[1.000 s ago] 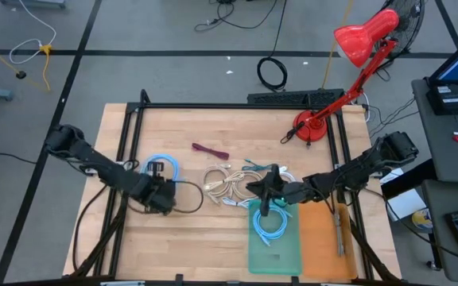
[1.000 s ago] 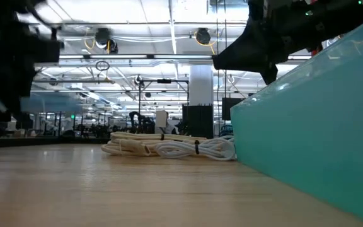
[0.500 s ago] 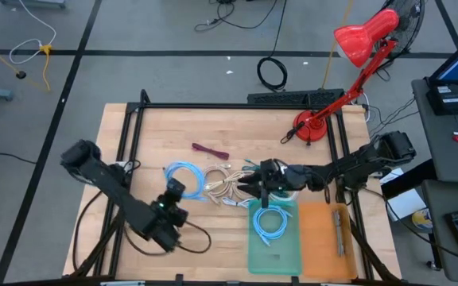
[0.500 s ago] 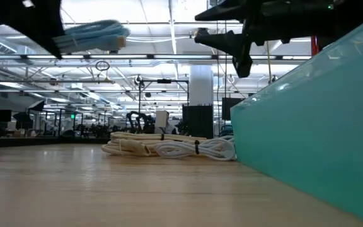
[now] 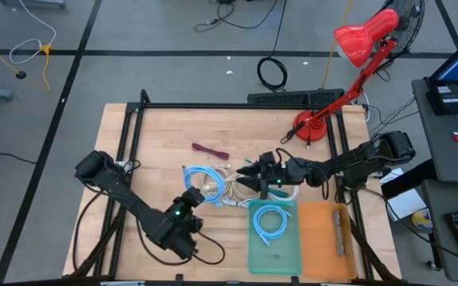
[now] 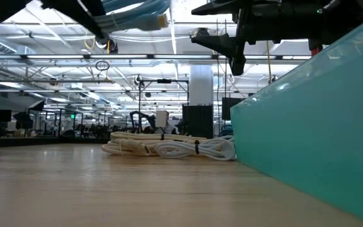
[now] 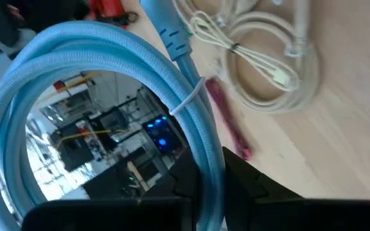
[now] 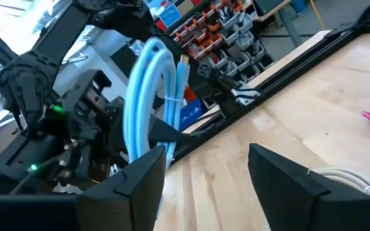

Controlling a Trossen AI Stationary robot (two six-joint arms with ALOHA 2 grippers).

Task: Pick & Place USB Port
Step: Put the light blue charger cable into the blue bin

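One blue cable coil (image 5: 270, 222) already in teal tray (image 5: 254, 250). Left pincer (image 5: 191, 193) clamped on second blue coil (image 5: 199, 176), lifted above worktop (image 5: 165, 135); placement left. Right pincer (image 5: 245, 177) apart, empty, near white cables (image 5: 226, 183).

Two blue cables (image 5: 199, 176), two trays (image 5: 275, 254), one lamp (image 5: 355, 49).

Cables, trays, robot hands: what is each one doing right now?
Left gripper: shut on blue cable, lifted off table.
Right gripper: fingers open, holds nothing.
Teal tray: holds second blue coil.
White cables: bundled, lying on table.
Orange tray: holds grey tool.
Red lamp: standing.
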